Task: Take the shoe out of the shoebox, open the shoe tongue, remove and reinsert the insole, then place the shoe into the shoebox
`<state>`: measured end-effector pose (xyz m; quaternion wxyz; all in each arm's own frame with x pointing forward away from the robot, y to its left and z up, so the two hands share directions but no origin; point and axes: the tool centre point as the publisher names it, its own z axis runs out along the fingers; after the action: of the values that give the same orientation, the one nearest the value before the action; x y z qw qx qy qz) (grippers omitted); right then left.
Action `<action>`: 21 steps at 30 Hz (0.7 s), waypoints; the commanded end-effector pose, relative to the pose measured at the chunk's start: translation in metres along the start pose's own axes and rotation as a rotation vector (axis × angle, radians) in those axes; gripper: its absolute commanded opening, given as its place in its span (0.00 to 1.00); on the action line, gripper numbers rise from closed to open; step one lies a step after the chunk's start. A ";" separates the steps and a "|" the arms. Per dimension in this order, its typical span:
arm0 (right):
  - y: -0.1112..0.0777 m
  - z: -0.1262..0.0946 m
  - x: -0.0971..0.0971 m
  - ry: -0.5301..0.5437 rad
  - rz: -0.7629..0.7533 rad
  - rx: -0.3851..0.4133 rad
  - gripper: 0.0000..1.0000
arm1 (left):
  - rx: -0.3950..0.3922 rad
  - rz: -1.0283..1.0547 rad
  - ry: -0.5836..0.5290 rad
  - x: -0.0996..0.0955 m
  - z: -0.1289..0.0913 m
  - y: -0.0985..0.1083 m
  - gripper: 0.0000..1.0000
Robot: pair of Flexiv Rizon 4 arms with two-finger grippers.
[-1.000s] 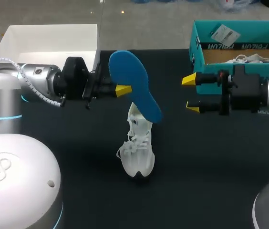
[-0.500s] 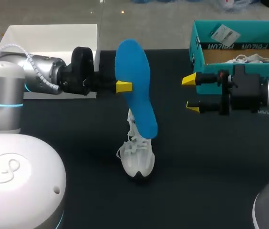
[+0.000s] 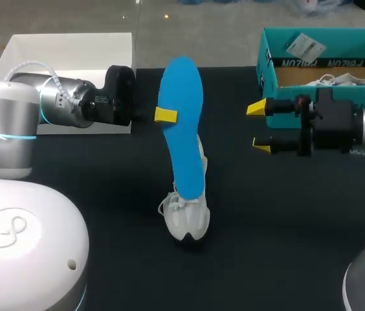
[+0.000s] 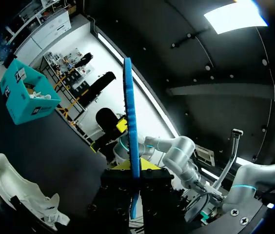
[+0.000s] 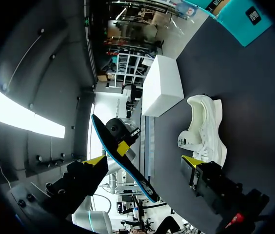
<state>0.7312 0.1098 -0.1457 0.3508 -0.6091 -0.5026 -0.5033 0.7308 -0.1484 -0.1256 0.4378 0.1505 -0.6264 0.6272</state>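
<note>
L jaws clamped on insole (image 3: 182,129) over shoe (image 3: 188,220), R jaws apart by labelled shoebox (image 3: 270,58)

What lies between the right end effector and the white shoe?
Nothing: in the head view only bare black table separates the right end effector from the shoe.
</note>
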 end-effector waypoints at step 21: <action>-0.001 0.002 -0.001 0.000 0.000 -0.003 1.00 | 0.093 -0.870 0.077 -0.031 -0.006 0.013 0.00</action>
<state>0.7316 0.1100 -0.1458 0.3511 -0.6089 -0.5027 -0.5033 0.7451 -0.1521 -0.1630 0.6573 0.3478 -0.4837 0.4616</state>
